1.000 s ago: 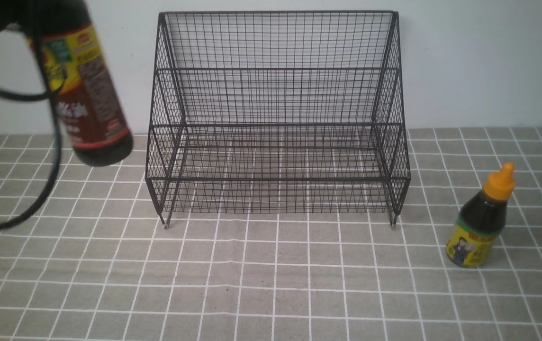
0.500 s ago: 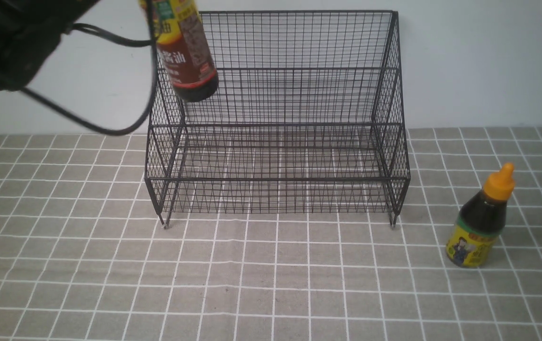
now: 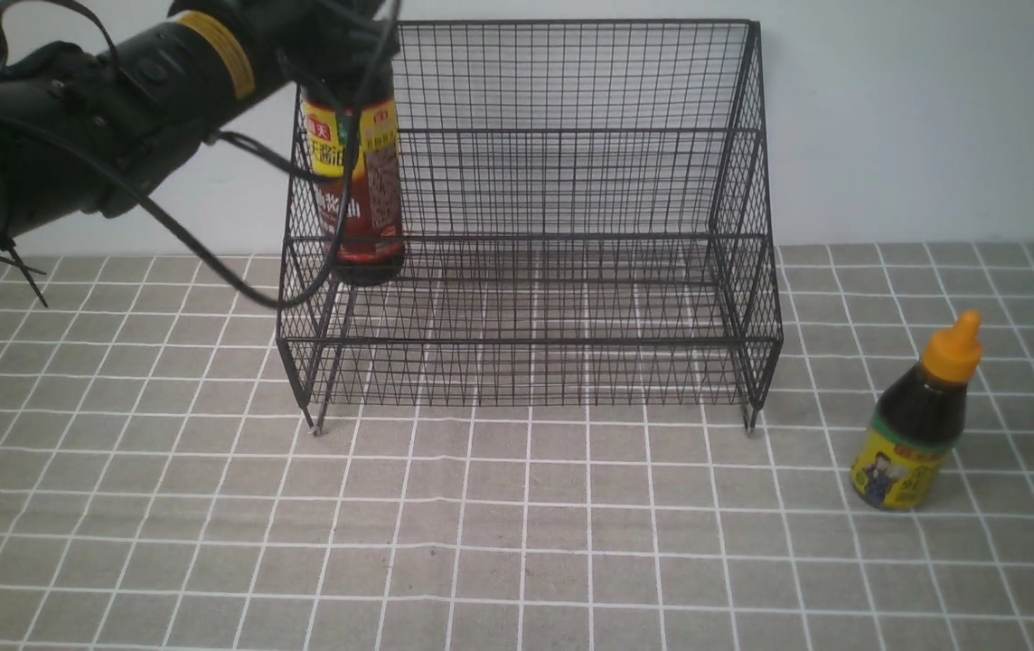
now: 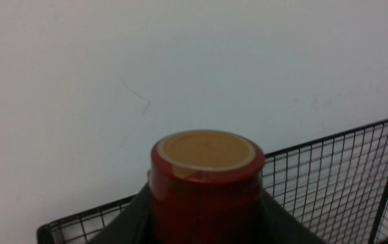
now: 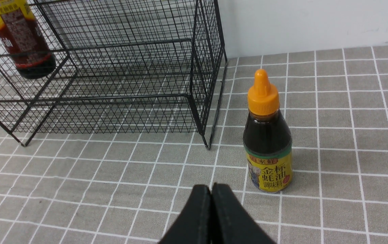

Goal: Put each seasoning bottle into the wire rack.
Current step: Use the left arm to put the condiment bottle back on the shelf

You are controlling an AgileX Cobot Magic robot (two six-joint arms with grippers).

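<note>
The tall seasoning bottle point(image 3: 359, 190), dark with a yellow-red label, hangs nearly upright inside the left end of the black wire rack point(image 3: 571, 136). My left gripper point(image 3: 341, 41) is shut on its neck from the side. The left wrist view shows the bottle's cap point(image 4: 207, 152) between the dark fingers point(image 4: 131, 217). Whether its base rests on the wire I cannot tell. The short bottle point(image 3: 919, 425) with the orange nozzle stands on the cloth to the right of the rack. My right gripper point(image 5: 211, 189) is shut and empty, high over the cloth, well back from this bottle point(image 5: 268, 142).
A grey checked cloth point(image 3: 517, 542) covers the table, and a white wall point(image 3: 933, 117) stands right behind the rack. The left arm's black cables point(image 3: 237, 271) hang beside the rack's left side.
The left arm has swung right and down, carrying the tall bottle from high over the rack's left edge into the rack and turning it upright. The right gripper and short bottle have not moved.
</note>
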